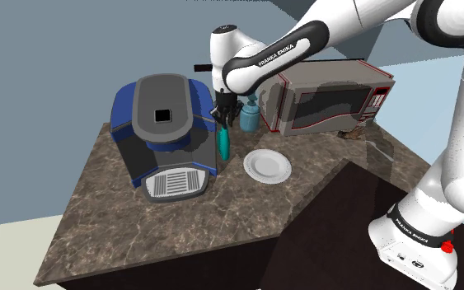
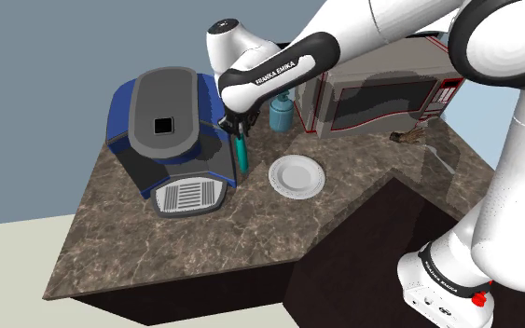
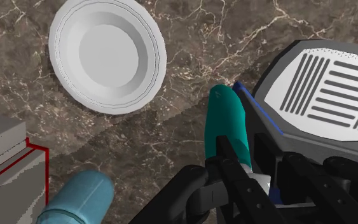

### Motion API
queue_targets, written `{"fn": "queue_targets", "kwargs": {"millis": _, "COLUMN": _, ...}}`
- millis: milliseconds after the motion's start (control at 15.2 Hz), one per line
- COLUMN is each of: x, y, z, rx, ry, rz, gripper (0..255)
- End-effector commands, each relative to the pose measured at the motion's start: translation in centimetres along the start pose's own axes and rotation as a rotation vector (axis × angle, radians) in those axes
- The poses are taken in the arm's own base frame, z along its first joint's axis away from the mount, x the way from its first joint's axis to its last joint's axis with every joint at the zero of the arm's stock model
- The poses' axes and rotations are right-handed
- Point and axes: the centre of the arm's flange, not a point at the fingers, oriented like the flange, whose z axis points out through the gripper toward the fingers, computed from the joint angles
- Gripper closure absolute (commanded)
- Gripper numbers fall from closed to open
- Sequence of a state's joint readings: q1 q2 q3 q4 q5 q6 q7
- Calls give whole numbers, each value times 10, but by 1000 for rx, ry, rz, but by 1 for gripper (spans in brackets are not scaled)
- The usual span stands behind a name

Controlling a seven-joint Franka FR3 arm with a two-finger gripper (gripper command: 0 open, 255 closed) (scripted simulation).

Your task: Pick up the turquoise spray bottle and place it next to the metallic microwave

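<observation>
- the gripper (image 1: pixel 224 118) comes down from above onto the upper end of the teal spray bottle (image 1: pixel 223 144). its two black fingers are drawn in narrow and seem to clasp the bottle's neck between them, a top grip that keeps the bottle upright.
- the bottle is in the middle of the worktop (image 1: pixel 180 222), toward its back edge and just beside the blue and grey coffee machine (image 1: pixel 164 123). i cannot tell whether its base rests on the stone or is just clear of it.
- in the wrist view the bottle (image 3: pixel 225 121) runs away from the fingers, close against the machine's side, so a straight upward lift looks safest.
- the microwave (image 1: pixel 329 99) sits at the back corner on the shoulder view's right, with a pale blue container (image 1: pixel 250 115) just in front of its near end.
- a white plate (image 1: pixel 267 166) lies between the bottle and the front edge, so free space beside the microwave looks tight.
</observation>
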State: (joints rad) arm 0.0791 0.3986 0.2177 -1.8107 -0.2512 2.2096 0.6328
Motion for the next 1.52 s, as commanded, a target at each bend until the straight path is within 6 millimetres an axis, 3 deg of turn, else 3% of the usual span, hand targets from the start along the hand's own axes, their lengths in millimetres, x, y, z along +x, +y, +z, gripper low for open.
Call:
{"fn": "queue_targets", "kwargs": {"millis": 0, "x": 1, "y": 1, "z": -11, "rx": 0, "ry": 0, "rz": 0, "gripper": 255}}
{"fn": "queue_targets", "kwargs": {"millis": 1452, "x": 10, "y": 12, "z": -127, "rx": 0, "ry": 0, "rz": 0, "gripper": 255}}
